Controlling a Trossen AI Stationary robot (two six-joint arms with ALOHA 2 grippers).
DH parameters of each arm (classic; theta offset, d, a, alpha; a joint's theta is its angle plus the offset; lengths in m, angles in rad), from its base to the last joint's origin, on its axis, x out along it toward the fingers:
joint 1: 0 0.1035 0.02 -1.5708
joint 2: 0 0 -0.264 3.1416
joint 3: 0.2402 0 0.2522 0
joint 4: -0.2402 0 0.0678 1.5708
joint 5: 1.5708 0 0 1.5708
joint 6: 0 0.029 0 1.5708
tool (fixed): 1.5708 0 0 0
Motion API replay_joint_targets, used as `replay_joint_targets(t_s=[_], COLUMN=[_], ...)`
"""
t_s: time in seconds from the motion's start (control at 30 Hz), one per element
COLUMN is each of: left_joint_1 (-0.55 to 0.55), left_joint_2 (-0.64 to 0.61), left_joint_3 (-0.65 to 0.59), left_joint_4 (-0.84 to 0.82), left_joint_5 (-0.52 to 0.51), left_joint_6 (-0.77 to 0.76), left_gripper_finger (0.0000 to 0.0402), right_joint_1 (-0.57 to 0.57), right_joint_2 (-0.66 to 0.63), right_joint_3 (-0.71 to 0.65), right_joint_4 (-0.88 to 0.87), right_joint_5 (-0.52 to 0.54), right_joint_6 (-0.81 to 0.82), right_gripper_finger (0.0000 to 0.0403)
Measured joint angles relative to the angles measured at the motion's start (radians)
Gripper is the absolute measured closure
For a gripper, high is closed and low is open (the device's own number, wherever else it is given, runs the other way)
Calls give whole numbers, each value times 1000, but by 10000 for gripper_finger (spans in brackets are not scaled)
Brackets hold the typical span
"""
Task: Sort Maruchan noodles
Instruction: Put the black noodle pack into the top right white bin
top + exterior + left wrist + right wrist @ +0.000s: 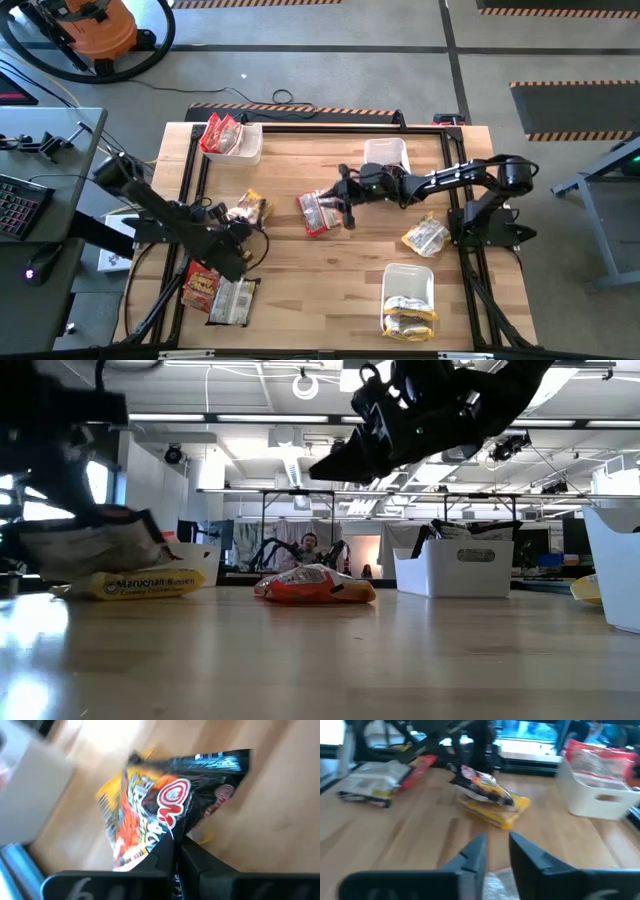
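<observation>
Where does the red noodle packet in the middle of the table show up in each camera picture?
High view: red packet, table centre, beside the right gripper.
Low view: the packet lies at picture centre.
Right wrist view: likely the pale-red patch below the open fingers.
Left wrist view: not in it; the left gripper holds a dark packet.
Shared landmark: the right gripper, well above the packet.

Overhead, table-level and wrist views share the table [330,280].

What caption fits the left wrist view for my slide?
Left gripper shut on a black-and-orange Maruchan packet, held above the wooden table.
</observation>
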Motion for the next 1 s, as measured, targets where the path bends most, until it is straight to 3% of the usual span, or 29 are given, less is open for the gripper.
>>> replay_joint_targets(t_s=[0.27,0.43,0.63,0.8,1.0], left_joint_1=[110,212,297,339,364], left_joint_2=[-154,-168,-161,-161,-169], left_joint_3=[0,0,0,0,-2], left_joint_4=[384,619,812,831,846], left_joint_5=[-11,76,159,183,202], left_joint_6=[357,566,723,742,769], left_gripper_finger=[401,401,401,401,401], right_joint_1=[84,120,135,133,130], right_joint_2=[2,61,152,187,196], right_joint_3=[9,89,230,292,301], right_joint_4=[75,37,-103,-158,-171], right_joint_5=[-38,-56,-49,-55,-32], right_joint_6=[-12,3,6,26,52], right_gripper_finger=[187,145,144,149,221])
